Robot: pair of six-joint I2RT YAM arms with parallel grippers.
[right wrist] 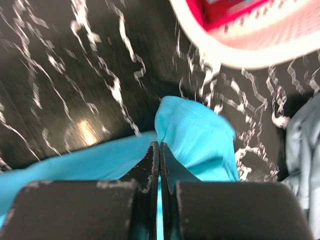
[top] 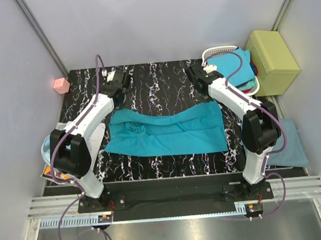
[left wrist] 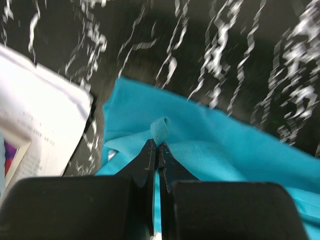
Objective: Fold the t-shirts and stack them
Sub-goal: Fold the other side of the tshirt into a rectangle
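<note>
- Pinching a bunched fold of the teal shirt [left wrist: 210, 140], the left gripper [left wrist: 156, 146] has its fingers pressed together on the cloth.
- At the opposite far corner, the right gripper [right wrist: 159, 146] clamps the cloth, fingers likewise closed.
- Between them the teal shirt sags across the black marbled table [top: 163, 81], its near edge lying flat.

Overhead view bright, evenly lit and sharp; both wrist views are dimmer and motion-blurred, with a glare spot on the glossy worktop [right wrist: 87, 132]
</note>
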